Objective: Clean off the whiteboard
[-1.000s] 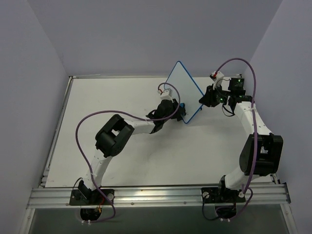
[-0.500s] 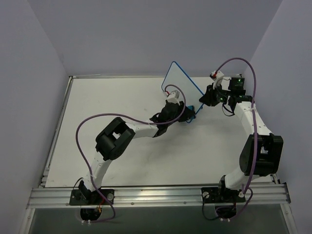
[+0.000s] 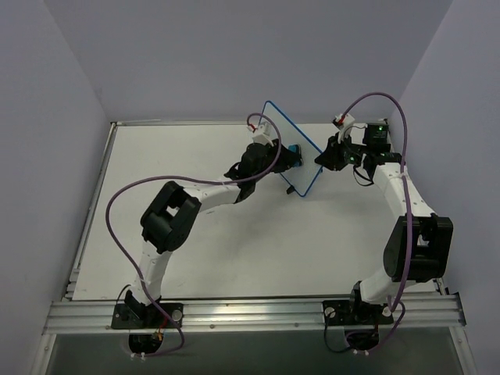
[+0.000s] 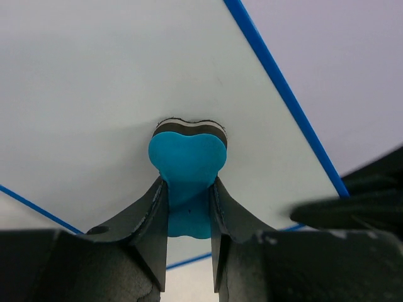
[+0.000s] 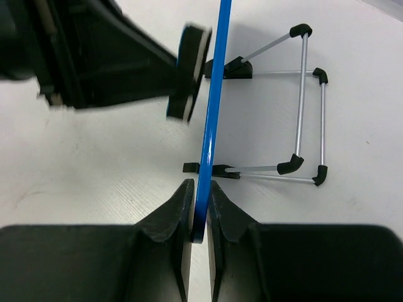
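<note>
The whiteboard (image 3: 301,173) stands tilted on the table, its white face showing broadly from above. My right gripper (image 3: 322,158) is shut on its right edge; in the right wrist view the blue edge (image 5: 214,94) runs down between my pinched jaws (image 5: 200,214). My left gripper (image 3: 287,156) is shut on a small blue eraser (image 3: 292,151). In the left wrist view the eraser (image 4: 187,157) is held just off the white face of the board (image 4: 94,82), which shows no writing there. The eraser (image 5: 189,72) also shows side-on just off the board in the right wrist view.
A wire stand with black tips (image 5: 303,107) sits on the table behind the board, and a black foot (image 5: 228,68) shows at its base. Grey walls close in the table (image 3: 156,195) at the back and sides. The left arm's purple cable (image 3: 125,195) loops over the left side.
My left gripper has carried the eraser along the board from its near lower end up to about its middle. The board has turned a little. My right jaws have tightened on the frame.
</note>
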Robot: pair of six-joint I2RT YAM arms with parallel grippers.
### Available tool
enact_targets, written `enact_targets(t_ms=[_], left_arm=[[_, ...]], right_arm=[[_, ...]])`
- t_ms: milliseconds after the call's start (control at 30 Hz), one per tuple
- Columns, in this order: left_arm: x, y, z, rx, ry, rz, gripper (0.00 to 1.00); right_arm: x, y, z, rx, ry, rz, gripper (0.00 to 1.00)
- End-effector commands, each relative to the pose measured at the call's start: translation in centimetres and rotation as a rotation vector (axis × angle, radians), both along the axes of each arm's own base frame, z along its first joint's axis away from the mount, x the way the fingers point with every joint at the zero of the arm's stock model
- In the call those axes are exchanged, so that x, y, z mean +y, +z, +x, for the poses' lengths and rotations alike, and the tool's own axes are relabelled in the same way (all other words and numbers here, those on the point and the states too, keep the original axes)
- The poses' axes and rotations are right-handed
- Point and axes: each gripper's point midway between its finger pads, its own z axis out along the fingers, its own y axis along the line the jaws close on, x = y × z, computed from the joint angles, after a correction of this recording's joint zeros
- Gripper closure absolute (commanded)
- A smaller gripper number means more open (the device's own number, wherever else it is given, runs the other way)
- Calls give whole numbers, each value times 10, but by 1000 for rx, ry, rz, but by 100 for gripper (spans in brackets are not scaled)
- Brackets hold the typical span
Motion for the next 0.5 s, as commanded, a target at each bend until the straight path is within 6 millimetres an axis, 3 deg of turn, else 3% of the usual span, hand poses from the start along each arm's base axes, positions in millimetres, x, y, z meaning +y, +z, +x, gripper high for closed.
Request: enact_targets(t_ms=[0, 100, 200, 233, 300, 333, 367, 467], left_arm=[[35, 25, 45, -55, 93, -3, 98], [54, 19, 75, -61, 138, 43, 98], [71, 1, 100, -39, 204, 89, 98], [81, 5, 111, -43, 230, 80, 98], [88, -17, 124, 5, 253, 110, 98], [90, -9, 134, 1, 268, 99, 98], [98, -28, 144, 38, 285, 114, 98], [105, -49, 155, 98, 301, 132, 98]], right_arm=[[14, -18, -22, 97, 52, 15, 100], [13, -18, -21, 97, 45, 16, 100], [12, -18, -20, 99, 34, 15, 100], [12, -18, -19, 95, 31, 13, 100], [12, -17, -19, 94, 29, 14, 100], [12, -16, -18, 94, 28, 16, 100], [12, -16, -18, 93, 27, 16, 100], [12, -16, -17, 90, 24, 14, 100]])
